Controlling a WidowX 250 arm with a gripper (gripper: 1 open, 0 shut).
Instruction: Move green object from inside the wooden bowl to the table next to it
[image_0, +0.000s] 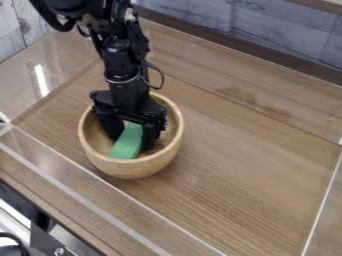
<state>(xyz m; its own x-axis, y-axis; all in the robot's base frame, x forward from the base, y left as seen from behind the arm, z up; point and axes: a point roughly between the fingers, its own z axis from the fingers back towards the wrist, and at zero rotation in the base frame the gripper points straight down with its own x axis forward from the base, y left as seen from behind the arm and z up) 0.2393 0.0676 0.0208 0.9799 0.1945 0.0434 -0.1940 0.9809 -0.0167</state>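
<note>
Your gripper (130, 124) points straight down into the wooden bowl (131, 160), its jaws spread wide on either side of the upper end of the green object (128, 144). They are not clamped on anything; from this view you cannot tell whether a finger already touches the block. The green object is inside the bowl, leaning lengthwise from the floor up toward the far wall, with its lower end nearer the front rim. That tilt is probably why you come in from above at the raised end: the thick walls leave little room for a flatter approach.

The bowl sits toward the left side of the table (254, 160), closer to the front edge than the back. Bare tabletop stretches to the right of the bowl, but the bowl looks like the place to set the block down.
</note>
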